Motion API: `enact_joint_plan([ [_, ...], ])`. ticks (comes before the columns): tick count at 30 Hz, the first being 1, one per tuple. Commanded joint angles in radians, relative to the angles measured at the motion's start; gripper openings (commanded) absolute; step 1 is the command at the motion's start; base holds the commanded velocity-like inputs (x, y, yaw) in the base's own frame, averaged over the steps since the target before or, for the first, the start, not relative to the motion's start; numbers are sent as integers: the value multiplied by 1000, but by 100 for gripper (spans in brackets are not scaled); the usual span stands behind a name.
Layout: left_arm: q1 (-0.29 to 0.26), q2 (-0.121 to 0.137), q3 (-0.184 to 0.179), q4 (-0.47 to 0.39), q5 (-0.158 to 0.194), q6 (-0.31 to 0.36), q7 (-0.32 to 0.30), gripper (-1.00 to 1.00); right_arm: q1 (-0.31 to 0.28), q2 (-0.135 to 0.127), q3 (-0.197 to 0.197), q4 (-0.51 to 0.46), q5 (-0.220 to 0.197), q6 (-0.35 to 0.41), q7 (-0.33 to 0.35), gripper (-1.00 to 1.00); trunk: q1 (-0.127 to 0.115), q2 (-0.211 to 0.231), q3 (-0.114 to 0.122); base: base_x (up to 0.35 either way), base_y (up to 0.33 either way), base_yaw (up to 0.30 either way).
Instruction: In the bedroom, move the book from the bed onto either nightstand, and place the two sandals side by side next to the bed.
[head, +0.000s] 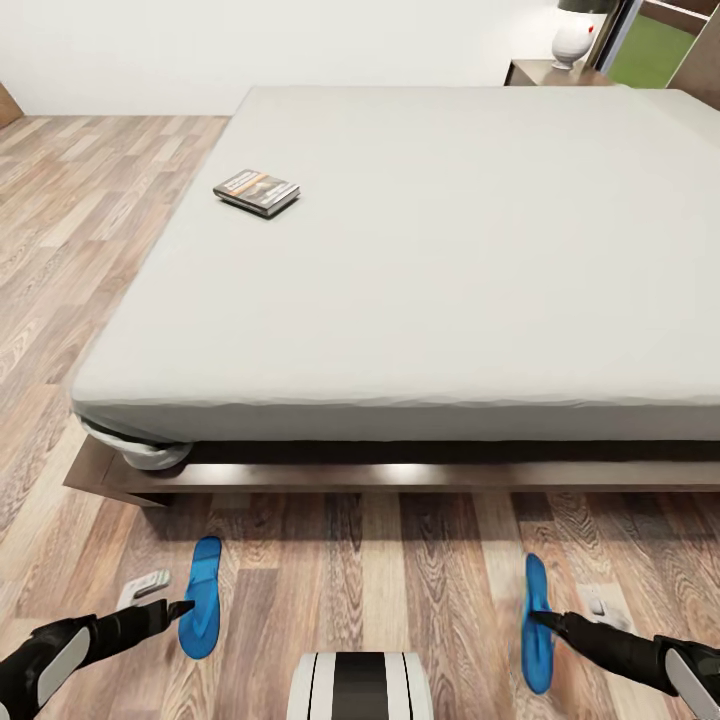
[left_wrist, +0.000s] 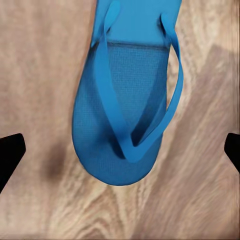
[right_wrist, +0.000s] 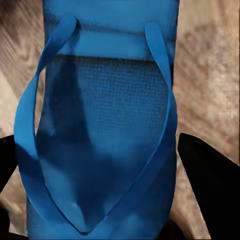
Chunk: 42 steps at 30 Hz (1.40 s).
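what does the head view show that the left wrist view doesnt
Head view alone: the bed with the book on its mattress, a nightstand carrying a lamp, and a second sandal at the right gripper. Left wrist view alone: the straps of the left sandal up close. Both: that sandal, the left gripper and the wood floor.

The head view was bright and evenly lit, the mattress pale and nearly shadeless, with a dark band of shadow under its near edge and a soft glare on the bed frame below. The book at ten o'clock showed blurred lettering. In the right wrist view a sandal was soft-focused and shaded toward six o'clock.
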Motion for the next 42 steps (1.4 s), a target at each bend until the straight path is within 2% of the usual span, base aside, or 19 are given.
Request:
enact_joint_plan([
  [1,0,0,-4,-5,10,7,-2,100,0,0,-2,-4,-7,-8,-113,-100,0,0,-1,0,0,0],
  [3,0,-2,-4,-8,12,7,-3,100,0,0,-2,-7,3,-43,-212,-100,0,0,-1,0,0,0],
  [5,0,-3,-4,-9,20,7,-3,100,0,1,-1,-8,18,-92,-256,-100,0,0,-1,0,0,0],
  [6,0,-3,-4,-10,29,7,-4,100,0,2,-1,-8,46,-128,-271,-100,0,0,-1,0,0,0],
  [7,0,-3,-4,-11,45,8,-5,100,0,3,0,-7,116,-172,-281,-100,0,0,-1,0,0,0],
  [11,-1,-4,-5,-41,93,9,-32,100,0,16,-1,4,287,-288,-309,-100,0,0,-1,0,0,0],
  [12,-1,-4,-5,-46,101,9,-38,100,0,24,-2,5,317,-306,-339,-100,0,0,-1,0,0,0],
  [14,-1,-5,-9,-51,113,7,-47,100,0,43,-1,9,360,-330,-483,-100,0,0,-1,0,0,0],
  [17,-1,-9,-11,-51,116,6,-49,100,0,51,-1,10,371,-360,-582,-100,0,0,-1,0,0,0],
  [20,-1,-10,-11,-51,116,6,-49,100,0,53,-2,9,369,-415,-613,-100,0,0,-1,0,0,0],
  [36,-1,-11,-13,-50,118,4,-48,100,0,52,-4,9,367,-463,-606,-100,0,0,-1,0,0,0],
  [38,-1,-11,-13,-50,118,4,-48,100,0,52,-3,9,366,-466,-573,-100,0,0,-1,0,0,0],
  [42,-1,-11,-13,-50,118,4,-48,100,0,52,-5,9,366,-467,-435,-100,0,0,-1,0,0,0],
])
